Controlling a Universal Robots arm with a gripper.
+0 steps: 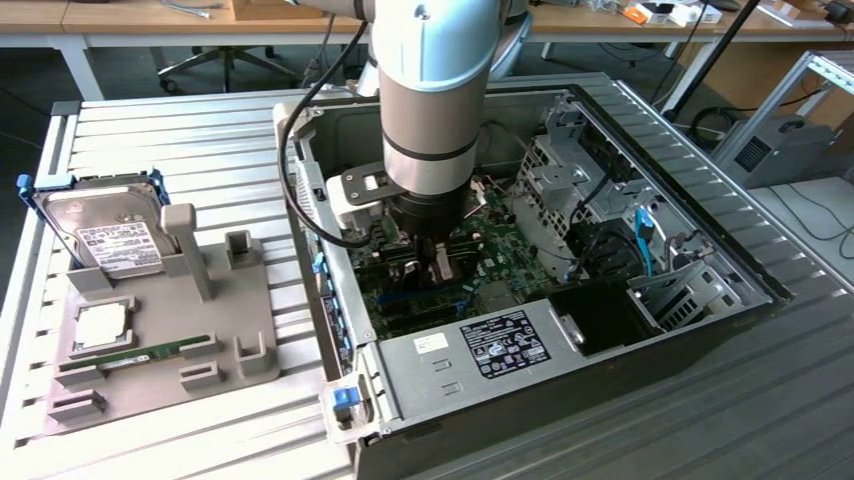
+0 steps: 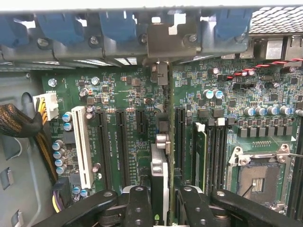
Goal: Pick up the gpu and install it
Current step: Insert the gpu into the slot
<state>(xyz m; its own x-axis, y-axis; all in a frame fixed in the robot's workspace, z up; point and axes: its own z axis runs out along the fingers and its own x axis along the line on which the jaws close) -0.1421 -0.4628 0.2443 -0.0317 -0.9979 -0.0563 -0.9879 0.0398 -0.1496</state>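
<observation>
**GPU held edge-on over the motherboard slots**

Workshop setting: ribbed grey metal bench [image 1: 200,150], desks and a chair behind it. You have an open tower case [image 1: 694,200] lying on its side, sheet-steel walls, drive cage on the exterior view's right.

- Item 1: gripper [image 2: 160,198], black jointed fingers [image 2: 137,203] closed on the gpu [image 2: 159,184]. You see the card edge-on in the wrist view: thin, dark, a silvery metal bracket [image 2: 161,42] at the far end, up by the rear wall's blue slot clips.
- Item 2: motherboard [image 2: 118,85], glossy green, with parallel black expansion slots [image 2: 180,132] and one white slot [image 2: 81,146]. The card stands upright over the board, near a long black slot; whether its edge is seated, you cannot tell.
- Item 3: grey fixture tray [image 1: 160,340] on the bench, holding a silver hard drive [image 1: 107,235] and a green memory stick [image 1: 134,353].

Risks, as judged: a slight sideways offset would press the connector onto the slot's plastic lip; a tilted card may jam; the bracket could catch on the rear frame.
</observation>
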